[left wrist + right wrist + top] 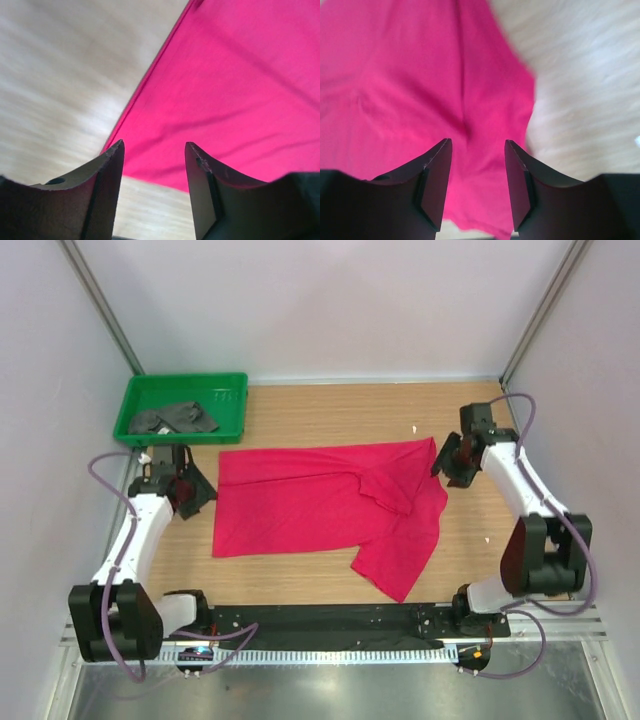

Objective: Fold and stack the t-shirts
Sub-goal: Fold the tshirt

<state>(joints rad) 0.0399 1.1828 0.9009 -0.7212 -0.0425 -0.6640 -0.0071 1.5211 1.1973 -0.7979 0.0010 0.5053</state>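
1. Since it is thin cloth spread mostly flat across the desk (330, 410), the red t-shirt (300, 505) lying between the two claws should handle as light, limp and easily creased. It will likely sag and drag unless lifted at two points at once, so each fold probably calls for both claws
2. The side of it nearer the right claw (443, 458) is flopped over in a loose diagonal flap with a sleeve bunched on top, and that part looks likely to slide or fall open when the cloth is pulled
3. Just beyond the left claw (193, 488), on its far side, the green tray (135, 400) holds the dark grey t-shirt (176, 418), crumpled in a heap. It looks just as soft and would need spreading out before any fold
4. The best holds on the red shirt, I judge, are pinches at hem corners or edges: a straight edge lies just ahead of the left claw, and a crease runs right under the right claw
5. Both claws have their jaws apart with nothing between them, each poised at the cloth's edge
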